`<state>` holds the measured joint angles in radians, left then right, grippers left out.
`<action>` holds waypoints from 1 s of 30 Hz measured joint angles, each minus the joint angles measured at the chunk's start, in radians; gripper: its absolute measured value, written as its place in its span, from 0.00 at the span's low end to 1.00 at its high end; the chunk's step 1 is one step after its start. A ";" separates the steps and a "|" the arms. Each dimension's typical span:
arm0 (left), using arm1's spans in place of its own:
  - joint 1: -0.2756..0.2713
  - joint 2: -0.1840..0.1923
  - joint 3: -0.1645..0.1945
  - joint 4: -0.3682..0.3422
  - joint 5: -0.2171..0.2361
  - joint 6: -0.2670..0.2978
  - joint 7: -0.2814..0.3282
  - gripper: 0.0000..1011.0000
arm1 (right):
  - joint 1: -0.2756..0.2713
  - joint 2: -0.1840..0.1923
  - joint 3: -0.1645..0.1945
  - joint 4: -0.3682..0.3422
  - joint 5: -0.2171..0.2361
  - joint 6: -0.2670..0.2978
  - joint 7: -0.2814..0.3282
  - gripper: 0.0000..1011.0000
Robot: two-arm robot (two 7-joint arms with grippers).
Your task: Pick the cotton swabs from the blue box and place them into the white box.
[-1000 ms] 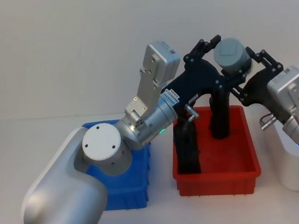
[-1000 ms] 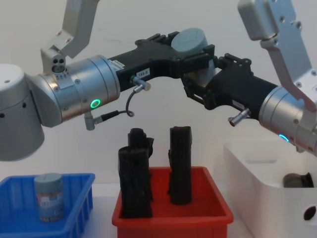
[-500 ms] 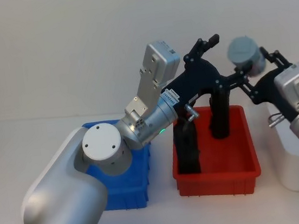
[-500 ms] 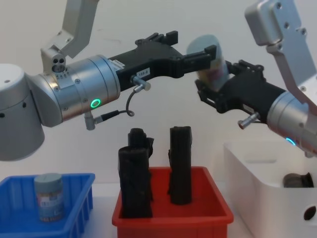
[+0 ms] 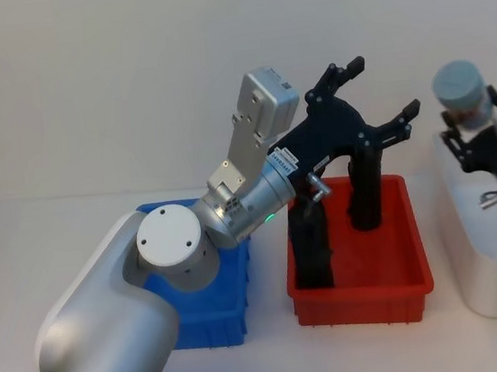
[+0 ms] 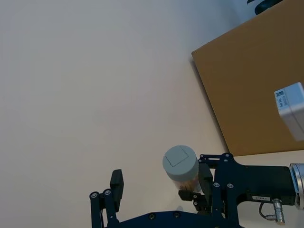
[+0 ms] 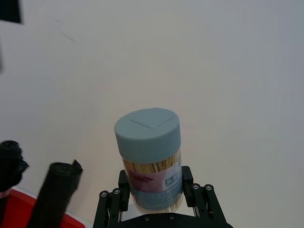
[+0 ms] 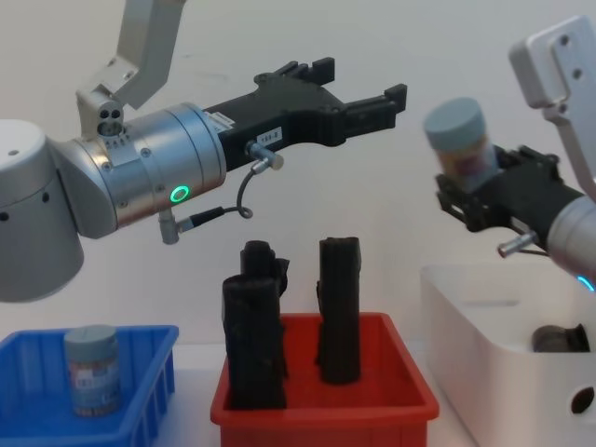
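Right gripper (image 8: 466,191) clamped cotton swab jar (image 8: 459,140) upright, high over near edge of white box (image 8: 484,326) — open air beneath. Left gripper (image 8: 358,84) spread wide, empty, above red bin (image 8: 372,396). Second jar (image 8: 91,368) stood in blue box (image 8: 140,386).

pale label on held cotton swabs jar (image 7: 151,183), blue print, perhaps Chinese; illegible
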<state>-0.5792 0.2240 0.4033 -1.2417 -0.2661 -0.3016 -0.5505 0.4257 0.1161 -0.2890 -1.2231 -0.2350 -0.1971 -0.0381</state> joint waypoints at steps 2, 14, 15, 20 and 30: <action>0.000 0.000 0.000 0.000 0.000 0.000 0.000 0.99 | -0.001 0.001 0.005 0.003 0.010 0.017 -0.014 0.64; 0.000 0.000 0.000 0.000 0.000 0.000 0.000 0.99 | 0.011 0.006 0.046 0.040 0.076 0.169 -0.104 0.64; 0.000 0.000 0.000 0.000 0.000 0.000 0.000 0.99 | 0.018 0.006 0.052 0.048 0.085 0.195 -0.113 0.64; 0.000 0.000 0.000 0.000 0.000 0.000 0.000 0.99 | 0.040 0.002 0.066 0.067 0.113 0.265 -0.123 0.64; 0.000 0.000 0.000 0.000 0.000 0.000 0.000 0.99 | 0.075 -0.005 0.087 0.047 0.177 0.375 -0.092 0.64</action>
<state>-0.5792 0.2240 0.4033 -1.2417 -0.2660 -0.3016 -0.5505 0.5008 0.1110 -0.2021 -1.1757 -0.0577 0.1781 -0.1297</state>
